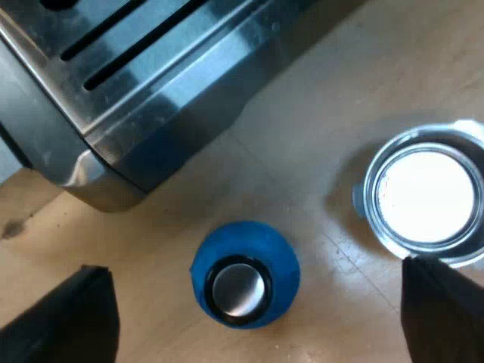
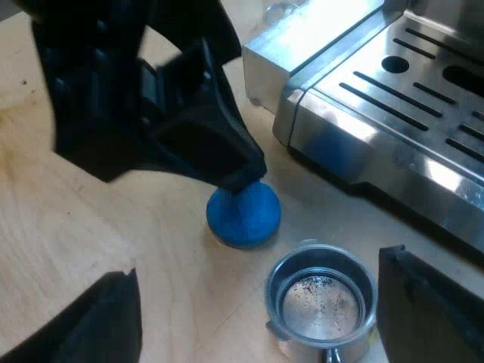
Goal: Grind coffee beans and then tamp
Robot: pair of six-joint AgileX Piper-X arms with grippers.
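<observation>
A blue tamper with a shiny metal centre stands upright on the wooden table. My left gripper hangs over it, open, with a black finger well out to each side. Beside the tamper lies the metal holder, its round basket facing up. In the right wrist view the left gripper reaches down onto the top of the blue tamper. The holder's basket has a few dark specks inside. My right gripper is open, with the basket between its fingers and below them.
The espresso machine's steel drip tray with long slots stands close to the tamper and holder; its corner is near the left gripper. Bare wooden table lies on the other side of the tamper.
</observation>
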